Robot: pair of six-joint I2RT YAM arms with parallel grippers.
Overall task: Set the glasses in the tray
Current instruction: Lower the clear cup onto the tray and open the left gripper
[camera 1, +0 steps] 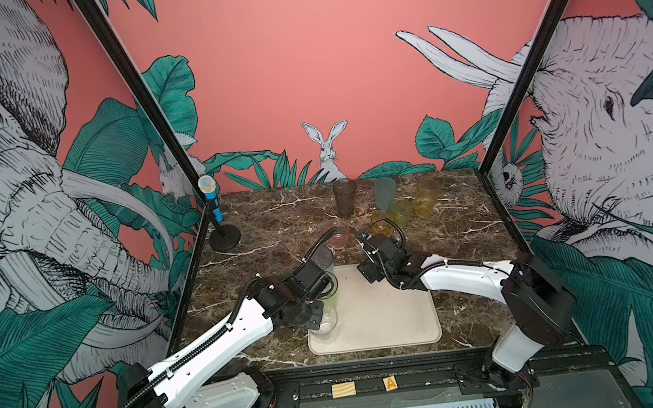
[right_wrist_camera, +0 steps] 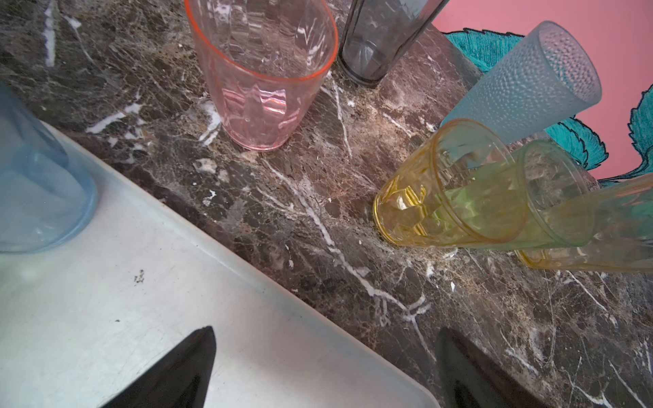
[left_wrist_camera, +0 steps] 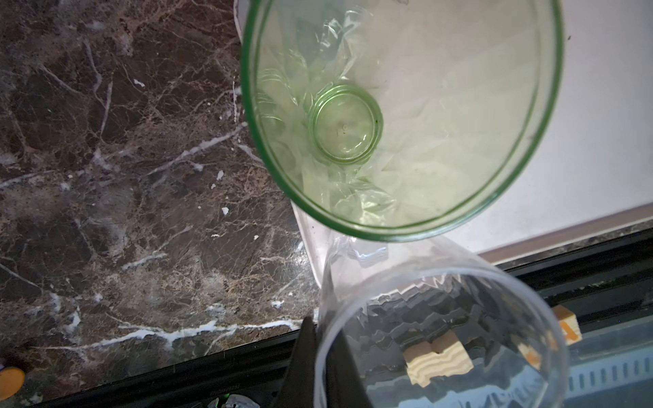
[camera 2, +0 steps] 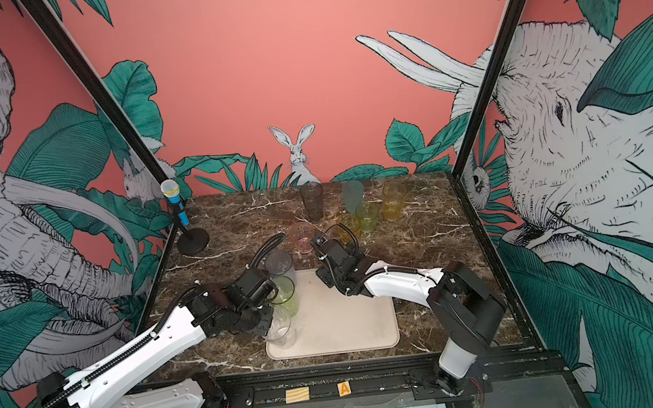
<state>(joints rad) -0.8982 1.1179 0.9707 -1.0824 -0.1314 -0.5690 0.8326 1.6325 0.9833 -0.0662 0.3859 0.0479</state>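
The left gripper (left_wrist_camera: 321, 335) pinches the clear glass (camera 2: 280, 329) by its rim to stand it in the tray (camera 2: 350, 319) corner, beside the green glass (camera 2: 285, 295). The right gripper (right_wrist_camera: 327, 332) is wide and empty, likely ready for the pink glass (right_wrist_camera: 261, 81).

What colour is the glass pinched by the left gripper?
Clear glass, untinted; the left wrist view shows it best.

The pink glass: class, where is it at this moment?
In a top view the pink glass stands on the marble table just beyond the tray, in front of the smoky dark glass and left of the amber glass.
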